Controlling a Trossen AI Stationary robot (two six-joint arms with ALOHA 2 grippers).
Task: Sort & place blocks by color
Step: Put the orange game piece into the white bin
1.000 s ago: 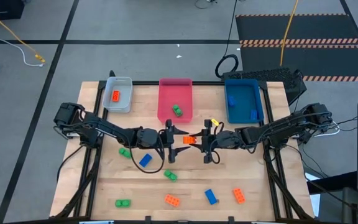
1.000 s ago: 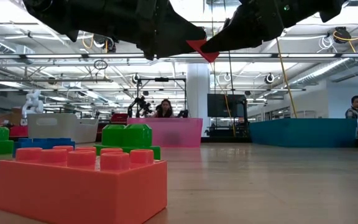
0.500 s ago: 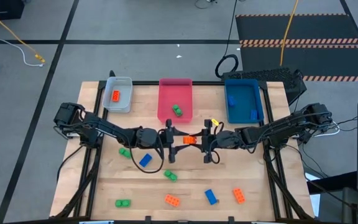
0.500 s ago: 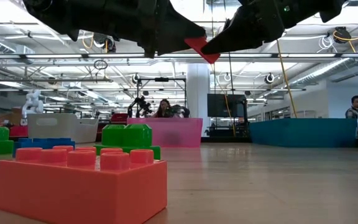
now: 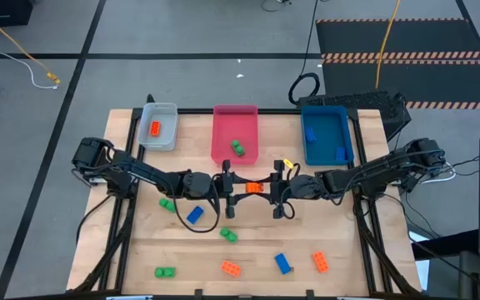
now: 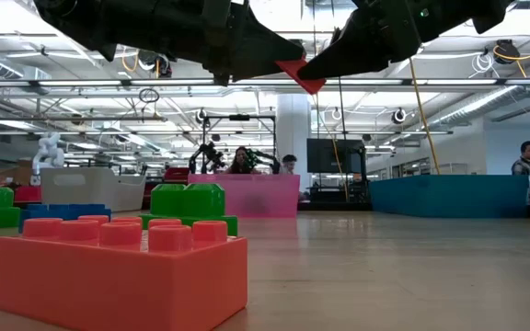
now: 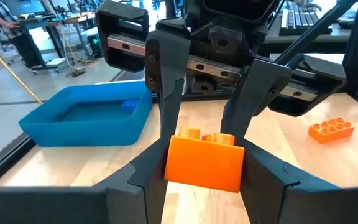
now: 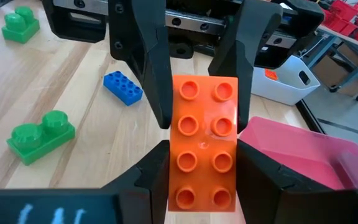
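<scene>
We see a small orange plastic studded brick (image 5: 254, 187) held up in the air over the middle of the wooden table (image 5: 340, 242), just in front of the pink tray (image 5: 235, 125). It sits between the left gripper (image 5: 227, 190) and the right gripper (image 5: 278, 190), and both sets of dark fingers squeeze it, one from each side. Both arms reach low and flat toward the middle and meet nose to nose, and the brick's long side runs from one gripper to the other, with its studs facing up.

Orange brick (image 6: 294, 74) pinched between two dark pincers overhead; big orange block (image 6: 122, 274) foreground, green block (image 6: 189, 204) behind.
</scene>
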